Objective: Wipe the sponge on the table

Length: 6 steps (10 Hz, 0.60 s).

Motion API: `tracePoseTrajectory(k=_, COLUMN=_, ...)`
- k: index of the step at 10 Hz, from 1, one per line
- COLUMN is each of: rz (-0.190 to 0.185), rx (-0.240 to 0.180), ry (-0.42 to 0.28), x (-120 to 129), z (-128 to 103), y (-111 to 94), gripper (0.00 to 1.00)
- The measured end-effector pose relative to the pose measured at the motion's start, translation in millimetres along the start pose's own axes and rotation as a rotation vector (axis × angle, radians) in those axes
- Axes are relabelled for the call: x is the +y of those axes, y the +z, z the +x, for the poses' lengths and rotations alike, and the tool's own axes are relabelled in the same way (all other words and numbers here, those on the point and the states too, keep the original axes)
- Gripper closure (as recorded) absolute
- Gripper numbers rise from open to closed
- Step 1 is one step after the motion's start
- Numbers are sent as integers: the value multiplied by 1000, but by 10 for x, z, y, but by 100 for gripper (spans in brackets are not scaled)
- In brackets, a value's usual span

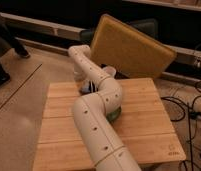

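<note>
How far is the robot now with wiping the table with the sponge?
Done: the gripper is low at the far-left part of the table, fingers shut. In hand: it seems to press something dark there, probably the sponge, but I cannot confirm this. Left: as far as I can judge, the wiping strokes across the wooden top.

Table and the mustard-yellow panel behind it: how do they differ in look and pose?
The table is light wood in glued plank strips; the mustard-yellow panel is one colour with a grainy texture. The table lies flat; the panel stands tilted behind its far edge. The pincer, shut, is low over the table's far left part, not on the panel. Both are flat, roughly rectangular slabs.
</note>
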Motion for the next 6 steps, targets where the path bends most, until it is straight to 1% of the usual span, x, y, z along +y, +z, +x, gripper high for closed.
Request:
tracePoseTrajectory(k=1, rz=7, rx=-13, ry=16, x=-109, z=3, y=-35, gripper=100)
tracePoseTrajectory(k=3, rz=10, rx=-26, ry=9, x=-164, z=-18, y=-48, gripper=100)
tracePoseTrajectory(k=4, rz=4, rx=-34, ry=-9, x=-129, z=-49, y=-52, gripper=100)
tracePoseTrajectory(k=6, rz=-29, rx=-60, ry=-55, x=58, z=-147, y=-68, gripper=100)
